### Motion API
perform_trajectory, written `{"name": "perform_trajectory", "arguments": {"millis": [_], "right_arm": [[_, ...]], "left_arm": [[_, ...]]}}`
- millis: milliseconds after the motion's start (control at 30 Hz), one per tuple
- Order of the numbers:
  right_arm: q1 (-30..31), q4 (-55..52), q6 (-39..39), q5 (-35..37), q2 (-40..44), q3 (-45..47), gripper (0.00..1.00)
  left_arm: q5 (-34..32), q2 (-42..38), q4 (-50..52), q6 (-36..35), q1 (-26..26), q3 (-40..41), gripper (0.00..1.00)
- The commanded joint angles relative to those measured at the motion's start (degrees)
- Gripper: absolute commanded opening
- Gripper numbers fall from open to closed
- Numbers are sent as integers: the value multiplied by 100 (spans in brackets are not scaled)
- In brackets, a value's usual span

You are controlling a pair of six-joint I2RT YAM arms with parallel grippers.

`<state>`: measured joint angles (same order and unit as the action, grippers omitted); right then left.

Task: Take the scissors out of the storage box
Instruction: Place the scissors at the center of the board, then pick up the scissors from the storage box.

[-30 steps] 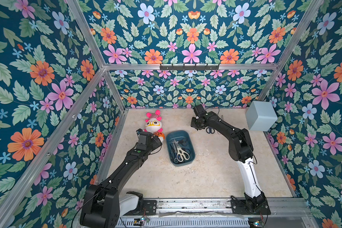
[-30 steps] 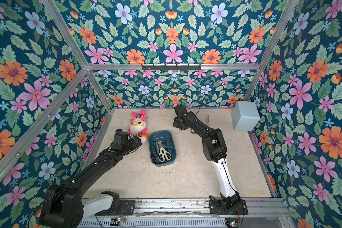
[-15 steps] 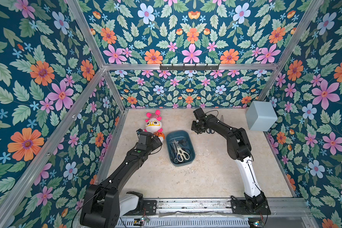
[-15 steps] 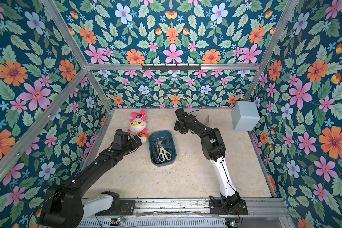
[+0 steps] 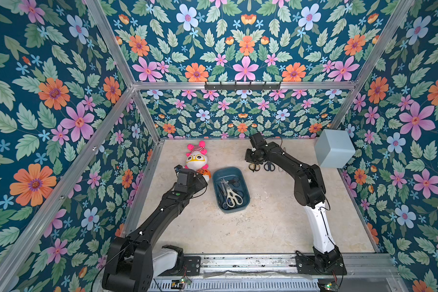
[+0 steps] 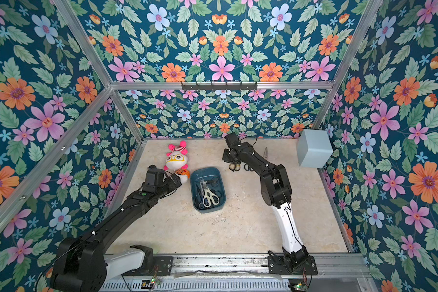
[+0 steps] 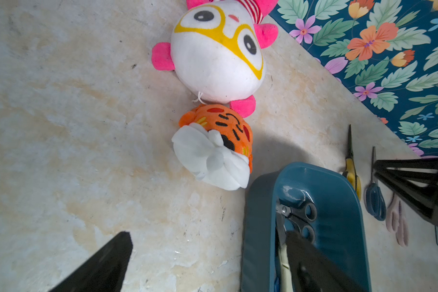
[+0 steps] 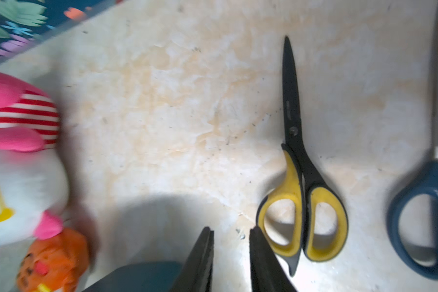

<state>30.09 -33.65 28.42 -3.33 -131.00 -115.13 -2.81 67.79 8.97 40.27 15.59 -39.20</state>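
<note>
**Ann:** Looking at both top views, how do your arms stand?

**Robot:** My right arm stretches toward the back wall (image 5: 238, 118). My right gripper (image 5: 251, 158) is low over the table (image 5: 263, 227), just beside the yellow-black scissors (image 5: 253, 166). My left arm leans forward, with my left gripper (image 6: 173, 180) near the storage box (image 6: 192, 187). The box holds a cream pair (image 6: 209, 197) and darker pairs (image 6: 213, 180).

**Ann:** And the left wrist view?

**Robot:** My fingers (image 7: 107, 263) are spread wide, one over the box, gripping nothing.

**Ann:** The right wrist view?

**Robot:** Those fingers (image 8: 202, 252) are narrowly parted and empty, beside the yellow handles.
</note>
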Motion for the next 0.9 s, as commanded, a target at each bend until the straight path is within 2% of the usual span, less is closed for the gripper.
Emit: {"name": "perform_trajectory", "arguments": {"millis": [0, 167, 500, 667, 867], "right_arm": [[69, -33, -265, -399, 368, 275, 31], [337, -96, -565, -589, 974, 995, 31], [1077, -274, -679, -728, 1912, 2480, 31], [1386, -390, -847, -731, 2002, 2942, 31], [1587, -601, -1012, -514, 1828, 2891, 31]], "left_arm": [[-73, 26, 12, -71, -9, -56, 99], [-51, 118, -19, -67, -5, -88, 99], [-60, 213, -44, -13, -20, -141, 99], [-16, 260, -84, 52, -18, -162, 99], [9, 281, -55, 68, -17, -203, 99]]}}
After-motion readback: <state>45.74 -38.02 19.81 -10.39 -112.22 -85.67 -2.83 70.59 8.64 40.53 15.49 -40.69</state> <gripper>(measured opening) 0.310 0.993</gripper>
